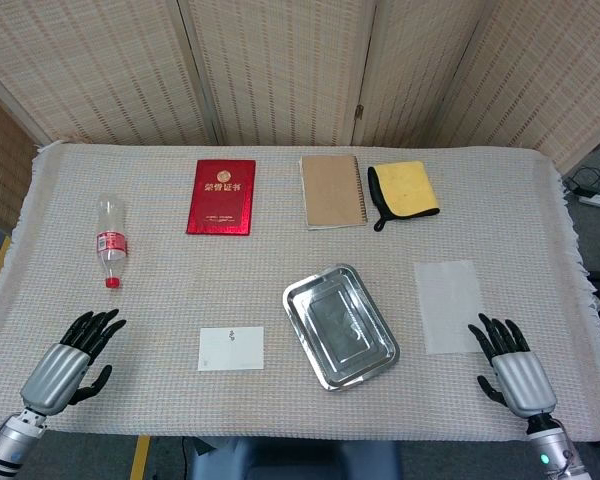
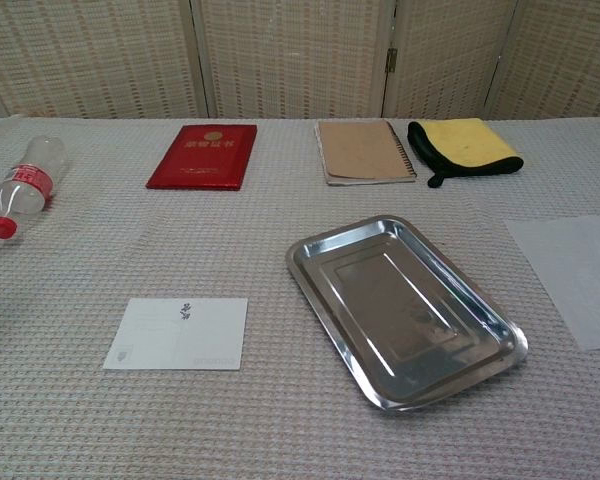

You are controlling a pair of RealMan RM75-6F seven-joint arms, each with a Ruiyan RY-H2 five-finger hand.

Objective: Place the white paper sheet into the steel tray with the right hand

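The white paper sheet (image 1: 448, 305) (image 2: 575, 277) lies flat on the cloth at the right. The steel tray (image 1: 340, 326) (image 2: 405, 307) sits empty in the middle, left of the sheet. My right hand (image 1: 510, 369) is at the near right edge, by the sheet's near right corner, fingers spread and holding nothing. My left hand (image 1: 65, 361) hovers at the near left edge, also open and empty. Neither hand shows in the chest view.
A white card (image 1: 231, 348) lies left of the tray. A plastic bottle (image 1: 110, 241) lies at the left. Along the back sit a red booklet (image 1: 221, 196), a brown notebook (image 1: 333, 190) and a yellow cloth (image 1: 404, 191).
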